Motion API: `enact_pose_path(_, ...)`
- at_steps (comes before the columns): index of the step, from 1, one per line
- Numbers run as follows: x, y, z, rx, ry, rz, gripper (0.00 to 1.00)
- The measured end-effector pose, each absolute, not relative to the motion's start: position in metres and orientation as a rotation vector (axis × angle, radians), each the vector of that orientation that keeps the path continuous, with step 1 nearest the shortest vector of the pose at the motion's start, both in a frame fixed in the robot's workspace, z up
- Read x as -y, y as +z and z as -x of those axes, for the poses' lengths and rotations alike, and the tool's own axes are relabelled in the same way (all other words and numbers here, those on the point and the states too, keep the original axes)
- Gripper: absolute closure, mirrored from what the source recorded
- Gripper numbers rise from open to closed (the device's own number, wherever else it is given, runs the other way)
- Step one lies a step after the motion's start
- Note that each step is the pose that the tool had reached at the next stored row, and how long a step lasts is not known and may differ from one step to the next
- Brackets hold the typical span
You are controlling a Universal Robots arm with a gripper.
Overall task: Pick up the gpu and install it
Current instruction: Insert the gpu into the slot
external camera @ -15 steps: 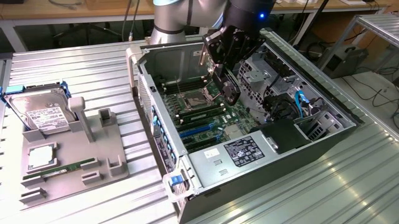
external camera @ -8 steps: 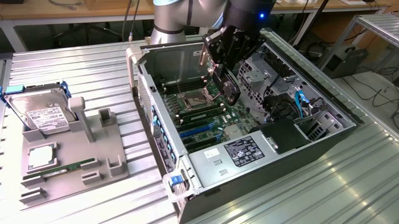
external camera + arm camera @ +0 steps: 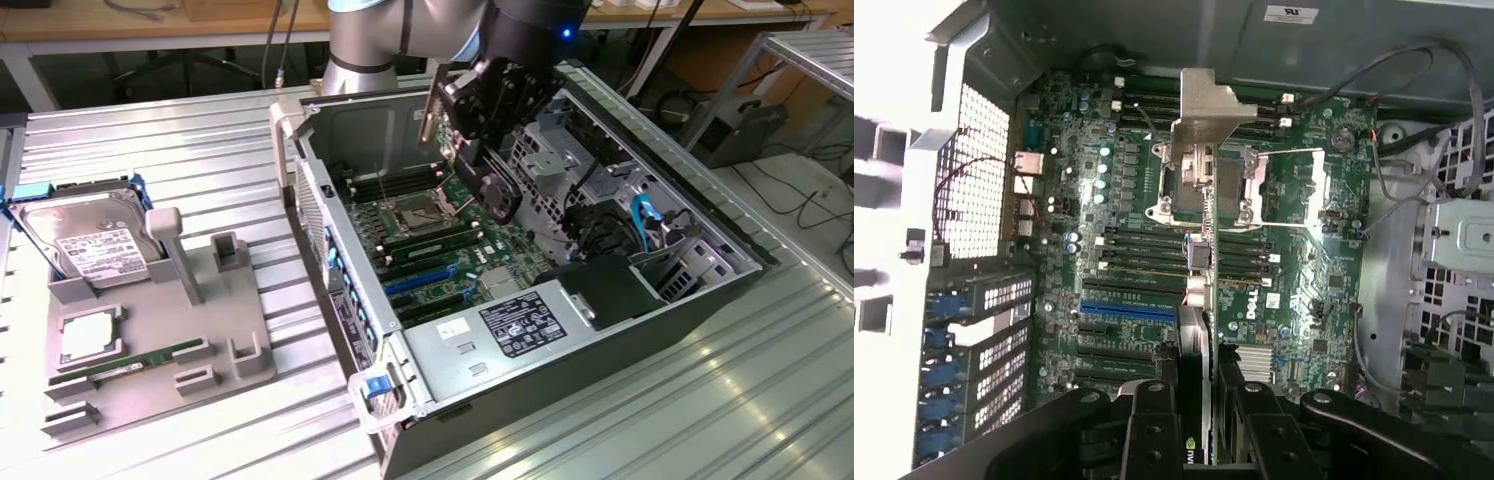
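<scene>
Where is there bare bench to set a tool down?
Bare table on the exterior view's right of the computer case, and beyond the grey fixture at the exterior view's upper left. The strip between fixture and case is narrow. Inside the case it is crowded: gripper holding the gpu over the motherboard.

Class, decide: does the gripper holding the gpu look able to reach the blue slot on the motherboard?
Probably yes: the case stands open, the gripper holds the gpu right above the motherboard, and nothing covers the blue slot; the cables lie aside.
</scene>
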State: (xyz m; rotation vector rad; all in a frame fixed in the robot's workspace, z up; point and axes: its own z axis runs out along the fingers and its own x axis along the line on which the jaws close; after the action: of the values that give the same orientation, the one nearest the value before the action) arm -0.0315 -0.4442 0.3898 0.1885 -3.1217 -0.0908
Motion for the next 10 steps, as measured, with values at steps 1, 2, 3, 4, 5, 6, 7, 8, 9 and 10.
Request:
enact_pose_path(1,0.4442,0.3898,0.0315,3.120,-0.090,-0.230,0.74)
enact_pose_path(2,0.4442,0.3898,0.0315,3.119,-0.090,-0.253,0.74)
enact_pose_path(3,0.4442,0.3899,0.0315,3.119,-0.089,-0.287,0.74)
enact_pose_path(4,0.4442,0.3898,0.0315,3.118,-0.089,-0.310,0.74)
enact_pose_path(5,0.4442,0.3898,0.0315,3.116,-0.089,-0.358,0.74)
enact_pose_path(6,0.4442,0.3897,0.0315,3.114,-0.088,-0.394,0.74)
enact_pose_path(7,0.4442,0.3897,0.0315,3.112,-0.088,-0.421,0.74)
enact_pose_path(8,0.4442,0.3897,0.0315,3.110,-0.087,-0.453,0.74)
enact_pose_path(9,0.4442,0.3897,0.0315,3.107,-0.087,-0.480,0.74)
enact_pose_path(10,0.4442,0.3897,0.0315,3.105,-0.086,-0.503,0.74)
